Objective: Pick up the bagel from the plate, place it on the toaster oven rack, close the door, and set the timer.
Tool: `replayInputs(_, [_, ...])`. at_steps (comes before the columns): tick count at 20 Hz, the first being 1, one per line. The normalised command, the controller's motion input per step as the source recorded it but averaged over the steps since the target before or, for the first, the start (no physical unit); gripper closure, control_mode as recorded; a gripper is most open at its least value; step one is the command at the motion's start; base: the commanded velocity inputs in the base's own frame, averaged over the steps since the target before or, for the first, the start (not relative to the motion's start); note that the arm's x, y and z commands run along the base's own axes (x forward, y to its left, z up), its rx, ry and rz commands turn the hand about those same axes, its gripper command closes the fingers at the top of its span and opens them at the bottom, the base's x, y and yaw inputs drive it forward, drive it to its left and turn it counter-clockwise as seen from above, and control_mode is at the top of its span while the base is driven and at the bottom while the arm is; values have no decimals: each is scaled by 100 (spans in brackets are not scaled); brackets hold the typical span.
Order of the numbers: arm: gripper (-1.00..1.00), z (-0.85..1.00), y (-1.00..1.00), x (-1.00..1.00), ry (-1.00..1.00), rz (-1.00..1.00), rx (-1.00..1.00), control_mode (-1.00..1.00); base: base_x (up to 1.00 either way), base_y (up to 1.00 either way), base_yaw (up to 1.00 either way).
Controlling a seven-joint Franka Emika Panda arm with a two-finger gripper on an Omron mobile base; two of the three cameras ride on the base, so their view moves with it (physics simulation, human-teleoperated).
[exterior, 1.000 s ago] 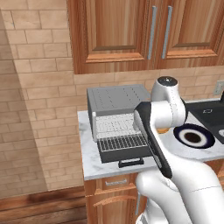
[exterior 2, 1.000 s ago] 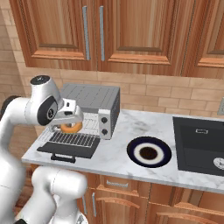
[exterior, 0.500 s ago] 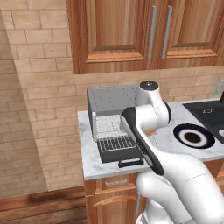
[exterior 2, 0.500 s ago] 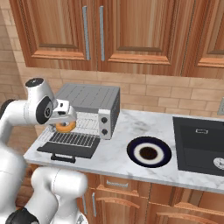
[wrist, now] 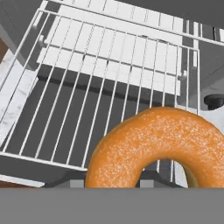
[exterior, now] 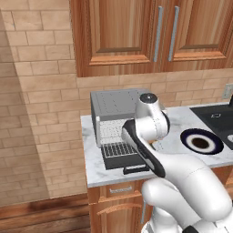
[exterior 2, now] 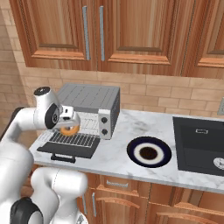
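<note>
over the near edge of the toaster oven rack [wrist: 109, 83], which is pulled out above the lowered door [exterior 2: 65, 148], the bagel [exterior 2: 69, 130] is pinched by the gripper [exterior 2: 70, 127]. well apart, on the counter [exterior 2: 118, 157] toward its right, the plate [exterior 2: 148, 152] is seen.

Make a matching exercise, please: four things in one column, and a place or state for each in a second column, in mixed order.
Things:
1. bagel
2. plate
3. door
4. rack

States:
a. folded down flat, open
b. on the counter, nothing on it
c. held in the gripper above the rack
d. pulled out over the open door

Pairs: 1-c, 2-b, 3-a, 4-d
</note>
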Motion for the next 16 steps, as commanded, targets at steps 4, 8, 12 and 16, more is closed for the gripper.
replayInputs(4, [100,-31,3,32,0,0,0,-100,0,0,0])
replayInputs(8, [100,-26,4,24,0,0,0,-100,0,0,0])
replayInputs(12, [100,-22,5,15,0,0,0,-100,0,0,0])
replayInputs(16, [100,-16,6,4,-2,0,0,-100,0,0,0])
